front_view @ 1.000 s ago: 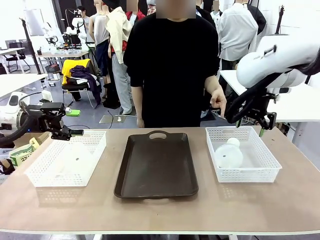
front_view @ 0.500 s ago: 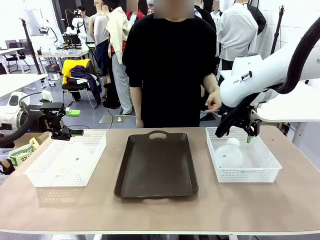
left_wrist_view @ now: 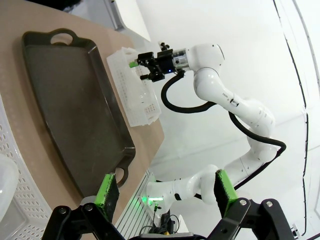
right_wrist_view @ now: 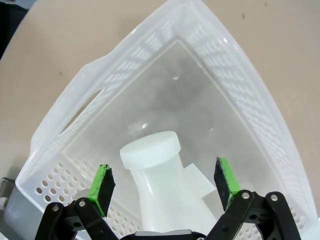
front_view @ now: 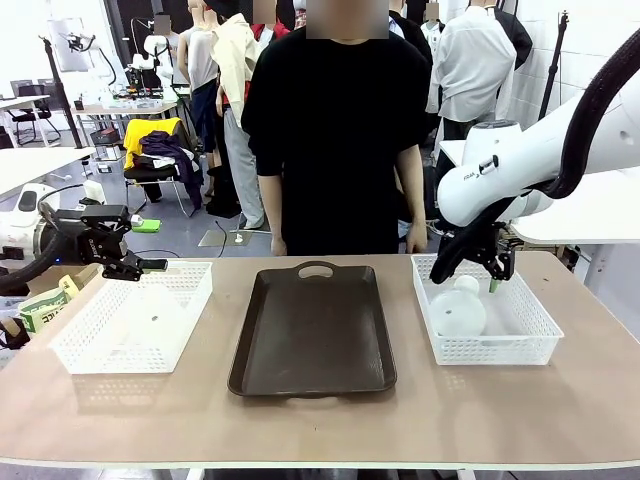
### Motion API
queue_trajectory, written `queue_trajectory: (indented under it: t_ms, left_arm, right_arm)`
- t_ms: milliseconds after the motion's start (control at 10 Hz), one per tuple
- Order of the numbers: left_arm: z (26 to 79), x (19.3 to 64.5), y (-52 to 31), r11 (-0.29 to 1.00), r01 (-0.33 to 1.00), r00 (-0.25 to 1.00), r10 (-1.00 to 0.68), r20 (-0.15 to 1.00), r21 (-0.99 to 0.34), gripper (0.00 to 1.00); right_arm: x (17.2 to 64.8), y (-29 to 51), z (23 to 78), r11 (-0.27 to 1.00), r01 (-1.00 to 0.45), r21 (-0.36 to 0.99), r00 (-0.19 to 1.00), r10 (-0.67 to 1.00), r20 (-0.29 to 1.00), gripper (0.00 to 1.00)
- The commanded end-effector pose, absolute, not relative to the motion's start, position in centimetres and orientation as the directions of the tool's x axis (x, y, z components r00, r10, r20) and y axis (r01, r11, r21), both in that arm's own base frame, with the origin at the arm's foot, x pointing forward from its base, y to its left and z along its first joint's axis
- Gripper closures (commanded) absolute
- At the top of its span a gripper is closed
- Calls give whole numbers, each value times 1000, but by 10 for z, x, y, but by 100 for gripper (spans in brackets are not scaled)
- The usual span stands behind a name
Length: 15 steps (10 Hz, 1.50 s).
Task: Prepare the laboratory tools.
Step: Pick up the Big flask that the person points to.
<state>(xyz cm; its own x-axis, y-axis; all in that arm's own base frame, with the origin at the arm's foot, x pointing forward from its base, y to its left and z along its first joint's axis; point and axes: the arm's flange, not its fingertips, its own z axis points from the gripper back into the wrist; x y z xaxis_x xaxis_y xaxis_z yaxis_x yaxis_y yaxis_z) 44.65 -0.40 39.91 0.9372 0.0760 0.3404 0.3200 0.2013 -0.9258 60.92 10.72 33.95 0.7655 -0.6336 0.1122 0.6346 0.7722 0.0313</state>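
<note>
One frosted-white flask (front_view: 458,310) lies in the right mesh basket (front_view: 530,335). Its capped neck (right_wrist_view: 150,149) points up between my right gripper's green pads (right_wrist_view: 103,186). My right gripper (front_view: 468,278) (right_wrist_view: 163,185) hangs open just above that neck, touching nothing. A second flask (front_view: 145,320) lies on its side in the left mesh basket (front_view: 75,350). Over that basket's far left corner my left gripper (front_view: 150,266) (left_wrist_view: 166,192) is open and holds nothing. In the left wrist view, a pale curve of the second flask (left_wrist_view: 6,181) shows at the left edge.
The dark brown tray (front_view: 312,330) (left_wrist_view: 70,100) lies bare between the baskets. A person in black (front_view: 340,130) stands at the far edge, arms down. A green-and-white carton (front_view: 40,308) sits at the table's left edge. The right arm (left_wrist_view: 215,85) shows far off over its basket (left_wrist_view: 135,95).
My right arm has come down and leftward, bringing its gripper over the flask in the right basket. The person's raised hand has dropped to their side. The left arm has not moved.
</note>
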Motion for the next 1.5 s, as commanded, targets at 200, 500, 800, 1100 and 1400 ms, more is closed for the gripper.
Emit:
queue_trajectory:
  t_ms: [200,500,800,1100,1400]
  left_arm:
    - [401,446,-3,202,324,936,73,344,-924,0]
    - [401,446,-3,202,324,936,73,344,-924,0]
    - [401,446,-3,202,324,936,73,344,-924,0]
    - [401,446,-3,202,324,936,73,344,-924,0]
    - [401,446,-3,202,324,936,73,344,-924,0]
  right_arm:
    - [617,113,330,783,619,63,778,-622,91,0]
    - [623,116,321,793,609,31,789,-609,78,0]
    - [629,114,317,795,607,-4,793,-605,76,31]
    - [632,109,315,788,616,-13,787,-614,63,85]
    - [631,106,313,785,619,-24,785,-617,56,100]
